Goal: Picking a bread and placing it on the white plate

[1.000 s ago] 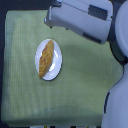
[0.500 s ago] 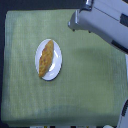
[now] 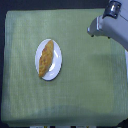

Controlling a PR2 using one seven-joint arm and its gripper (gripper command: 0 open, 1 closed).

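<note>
Gripper (image 3: 91,31): fingers not resolvable in the ext. view, just a grey-white blur at the arm's tip, so can't tell if spread or pressed together. Nothing visibly held. It hangs over the cloth near the far right corner, well apart from the plate.

Task status, judged from how things lie: looks done. Bread (image 3: 46,57) lies on the white plate (image 3: 57,51), lengthwise along the plate's long axis, tilted a bit, ends about reaching the rim. No part seems to hang off onto the cloth. Nothing obvious left except the arm clearing away.

Plate sits left of centre on the table, nearer the left edge than the right, roughly midway front to back.

Surface: table w/ a pale green woven cloth (image 3: 85,85), flat, fine grid texture, covering almost the whole top. Nothing else on it that I can see.

Room: dark strip beyond the far edge and down the left side; light scraps at the near edge, too small to ID.
</note>
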